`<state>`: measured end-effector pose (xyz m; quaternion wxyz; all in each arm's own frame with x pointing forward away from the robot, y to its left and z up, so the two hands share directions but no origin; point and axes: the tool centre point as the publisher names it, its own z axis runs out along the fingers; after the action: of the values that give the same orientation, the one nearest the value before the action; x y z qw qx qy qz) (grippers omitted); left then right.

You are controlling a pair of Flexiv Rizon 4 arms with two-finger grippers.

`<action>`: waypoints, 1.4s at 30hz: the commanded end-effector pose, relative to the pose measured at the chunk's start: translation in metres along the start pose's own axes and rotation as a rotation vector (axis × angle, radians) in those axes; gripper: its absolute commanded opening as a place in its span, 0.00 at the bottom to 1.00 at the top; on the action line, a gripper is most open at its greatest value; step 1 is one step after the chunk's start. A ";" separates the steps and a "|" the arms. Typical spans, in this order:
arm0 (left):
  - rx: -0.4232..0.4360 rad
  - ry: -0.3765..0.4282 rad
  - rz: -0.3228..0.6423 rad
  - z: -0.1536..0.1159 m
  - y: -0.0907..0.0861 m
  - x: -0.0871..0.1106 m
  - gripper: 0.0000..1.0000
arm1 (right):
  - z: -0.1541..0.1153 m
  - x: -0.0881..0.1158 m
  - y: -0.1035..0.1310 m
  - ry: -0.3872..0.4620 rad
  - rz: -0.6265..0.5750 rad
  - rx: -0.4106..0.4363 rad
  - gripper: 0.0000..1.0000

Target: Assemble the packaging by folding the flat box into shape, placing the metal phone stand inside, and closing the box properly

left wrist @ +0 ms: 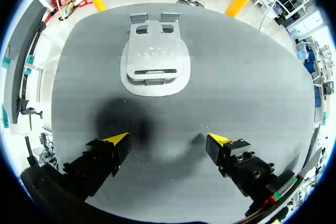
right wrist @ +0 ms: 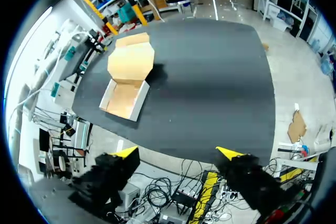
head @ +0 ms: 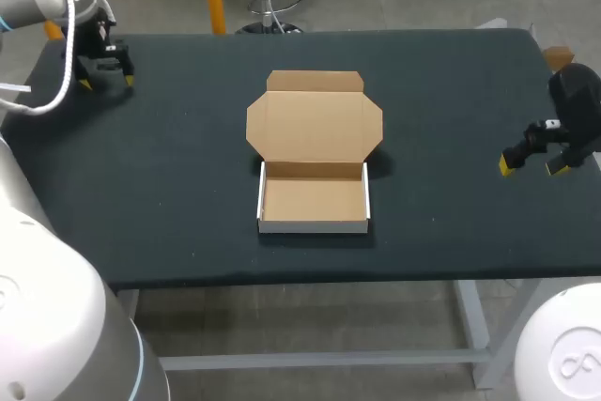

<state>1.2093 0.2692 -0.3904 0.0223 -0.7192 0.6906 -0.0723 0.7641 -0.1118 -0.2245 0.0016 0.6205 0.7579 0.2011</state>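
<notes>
Hovering well left of the box, over the far corner of the table, the left gripper had its jaws spread wide and empty. The metal phone stand lay flat on the table just ahead of its fingertips; that placing suggested the arm was lined up to pick the stand, which looked like the next step. The head view did not show the stand.

The box sat already folded into a shallow tray, empty, with its lid laid back flat on the far side, so the opening faced up to receive the stand.

Well right of the box, near the table's edge, the right gripper also stood wide open, holding nothing, apparently parked clear of the loading.
</notes>
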 end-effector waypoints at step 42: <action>-0.080 -0.024 0.029 0.018 -0.053 -0.010 1.00 | -0.003 0.000 0.000 0.002 -0.001 0.004 1.00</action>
<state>1.2513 0.2776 -0.3971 0.0690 -0.7070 0.6968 -0.0993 0.7642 -0.1117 -0.2248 0.0015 0.6204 0.7580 0.2013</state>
